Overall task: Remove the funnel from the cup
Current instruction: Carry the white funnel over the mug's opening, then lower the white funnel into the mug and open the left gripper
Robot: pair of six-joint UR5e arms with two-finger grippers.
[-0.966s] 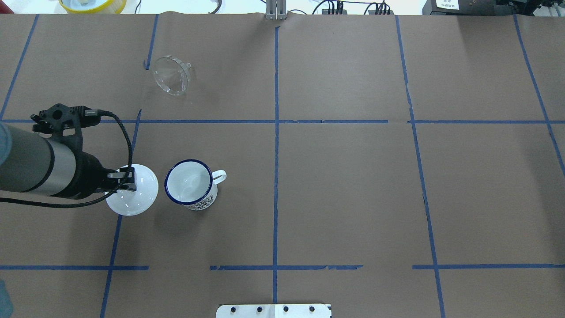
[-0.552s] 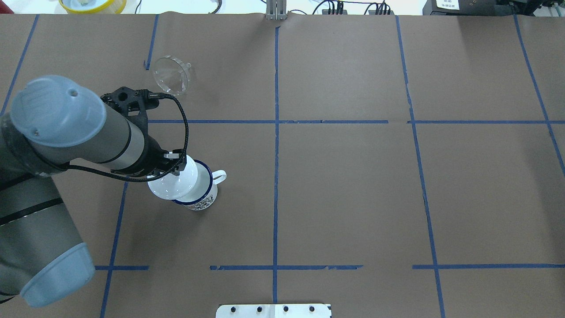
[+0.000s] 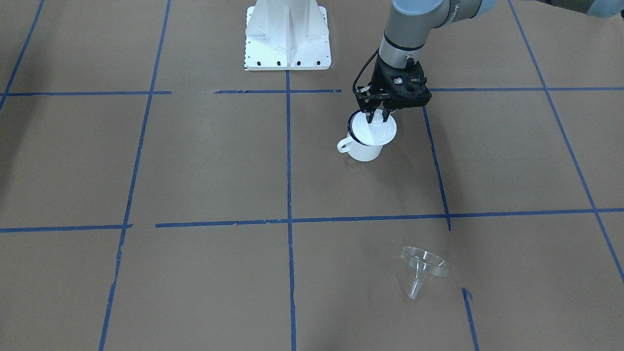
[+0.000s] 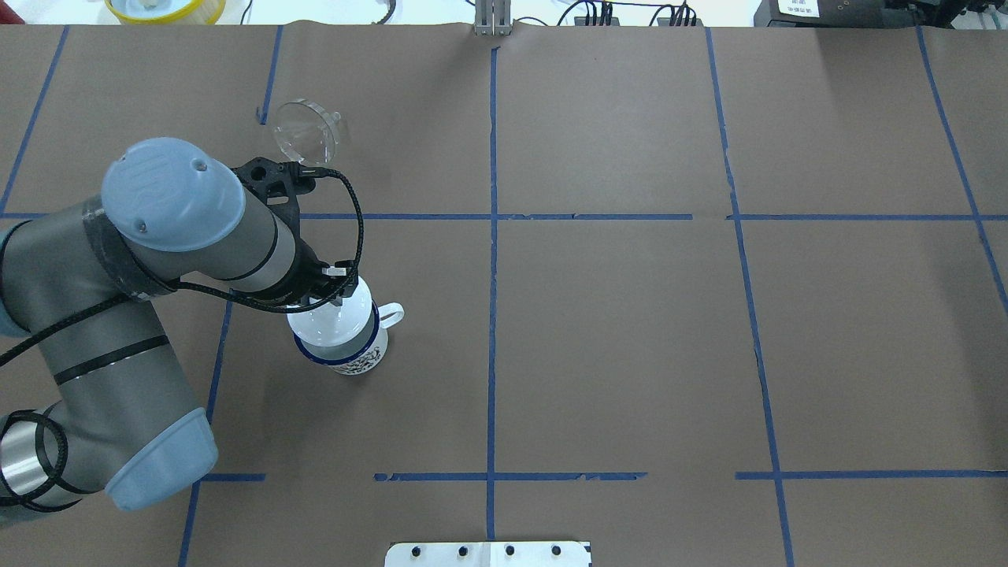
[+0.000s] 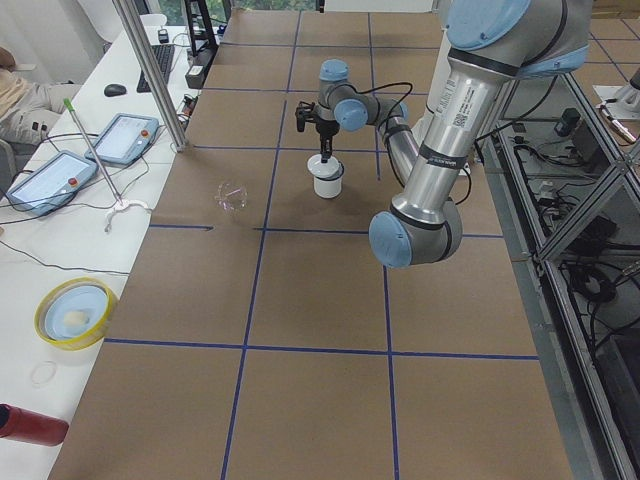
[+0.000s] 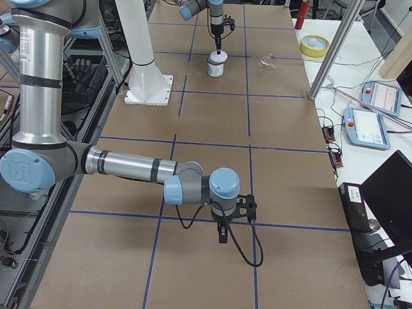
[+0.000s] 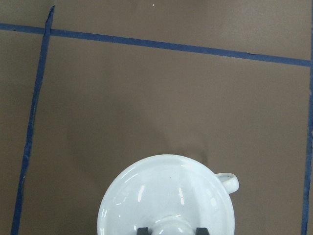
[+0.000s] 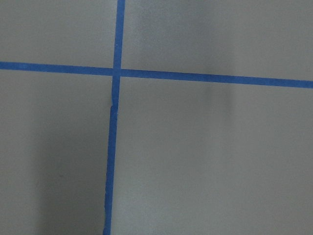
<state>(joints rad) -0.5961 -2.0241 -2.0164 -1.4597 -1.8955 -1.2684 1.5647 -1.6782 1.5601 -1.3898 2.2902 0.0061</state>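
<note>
The clear funnel (image 4: 305,132) lies on its side on the brown paper, far from the cup, and also shows in the front view (image 3: 423,267). The white cup (image 4: 352,356) with a blue rim stands upright, handle (image 4: 392,315) to the right. My left gripper (image 4: 335,293) is shut on the knob of a white domed lid (image 4: 335,324) and holds it over the cup's mouth, a little off-centre (image 3: 376,132). Whether the lid touches the rim I cannot tell. My right gripper (image 6: 222,235) shows only in the exterior right view, low over the paper; I cannot tell if it is open or shut.
Blue tape lines (image 4: 492,236) divide the brown paper into squares. The white robot base plate (image 3: 287,34) is at the near edge. A yellow bowl (image 4: 164,8) stands beyond the far edge. The right wrist view shows only paper and tape.
My left gripper carried the white lid from the table left of the cup to the right, to over the cup's mouth. The funnel and cup have not moved.
</note>
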